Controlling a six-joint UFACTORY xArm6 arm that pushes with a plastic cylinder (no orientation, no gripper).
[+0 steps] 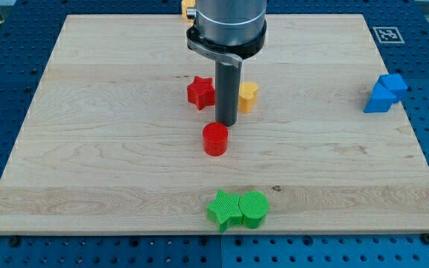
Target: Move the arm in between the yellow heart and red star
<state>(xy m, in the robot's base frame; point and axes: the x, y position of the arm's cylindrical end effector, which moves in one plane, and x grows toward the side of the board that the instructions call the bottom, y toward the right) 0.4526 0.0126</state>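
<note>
The red star (199, 92) lies on the wooden board (88, 149) a little above the middle. The yellow heart (248, 96) lies just to its right, partly hidden by the rod. My tip (226, 123) rests on the board between the two, slightly toward the view's bottom of them. It stands just above the red cylinder (215, 138) and close to it; I cannot tell if they touch.
A green star (223, 210) and a green cylinder (253, 208) touch each other near the bottom edge. A blue block (385, 93) sits at the right edge. An orange-yellow block (187, 7) shows at the top edge, mostly hidden by the arm.
</note>
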